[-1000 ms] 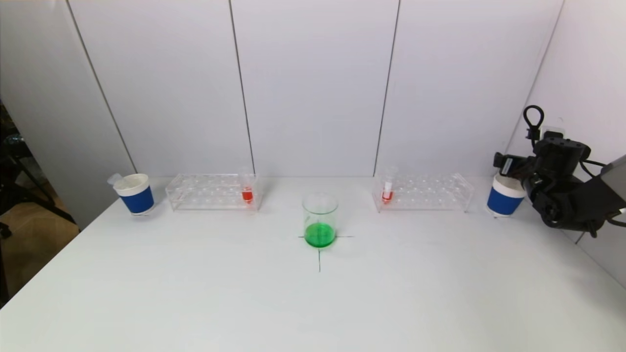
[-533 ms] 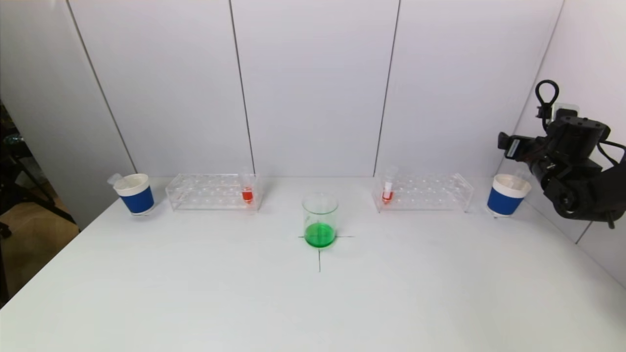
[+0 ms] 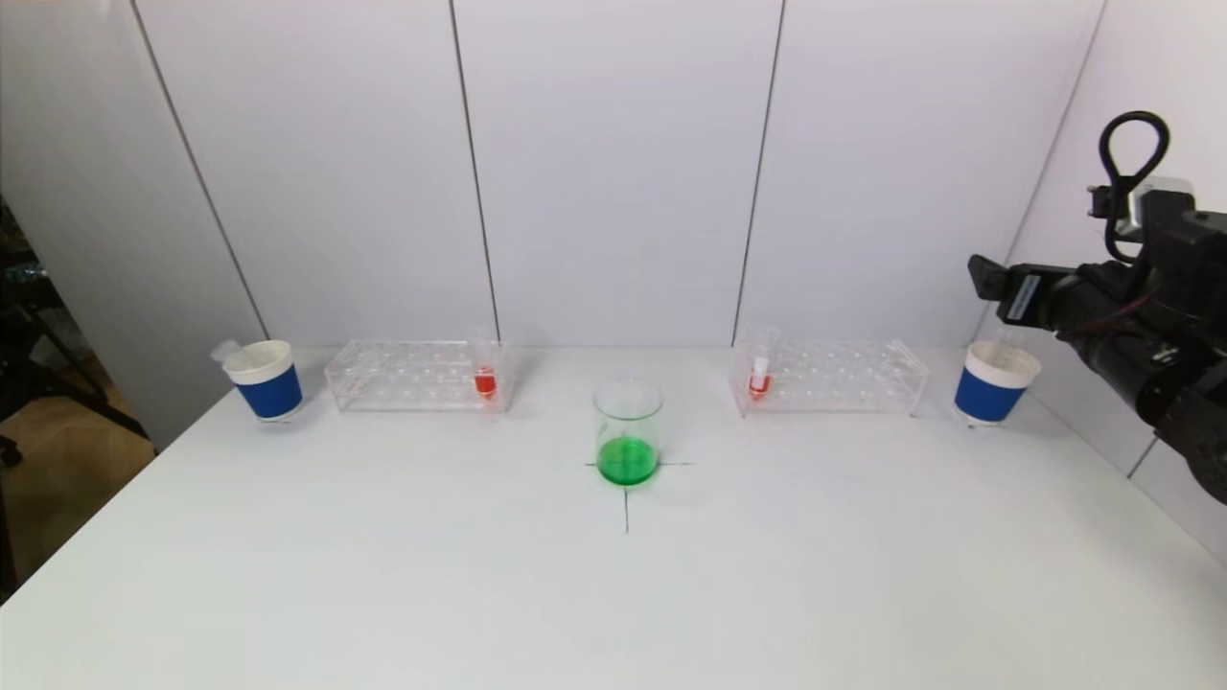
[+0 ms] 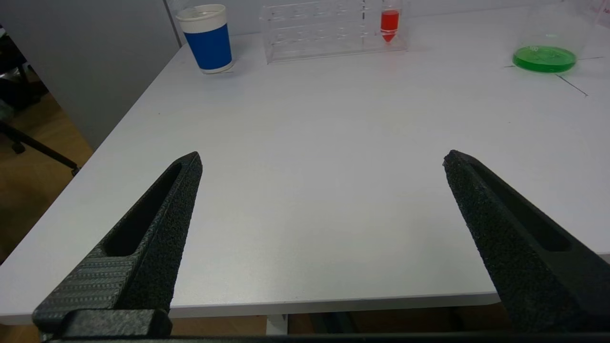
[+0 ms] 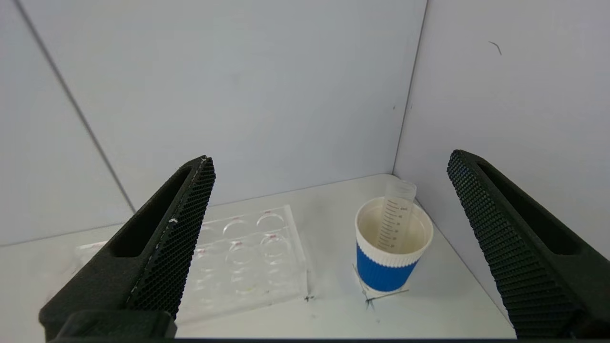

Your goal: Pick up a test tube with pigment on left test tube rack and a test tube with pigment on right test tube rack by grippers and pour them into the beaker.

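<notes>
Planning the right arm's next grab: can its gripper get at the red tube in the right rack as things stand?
Probably yes. The right gripper is open and empty, raised beside the blue cup; the red tube stands at the right rack's inner end with nothing around it.

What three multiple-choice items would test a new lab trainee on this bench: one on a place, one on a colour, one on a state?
1. Where does the beaker stand?
A. between the two racks, nearer the robot
B. inside the left test tube rack
C. beside the left blue cup

2. What colour is the liquid in the beaker?
A. red
B. green
C. blue

3. How is the right claw?
A. shut on a tube
B. open and empty
C. resting in the beaker

Key: 1 A, it sits on the cross mark between the left test tube rack and right test tube rack; 2 B, green shows at its bottom; 3 B, its fingers are spread with nothing between.
</notes>
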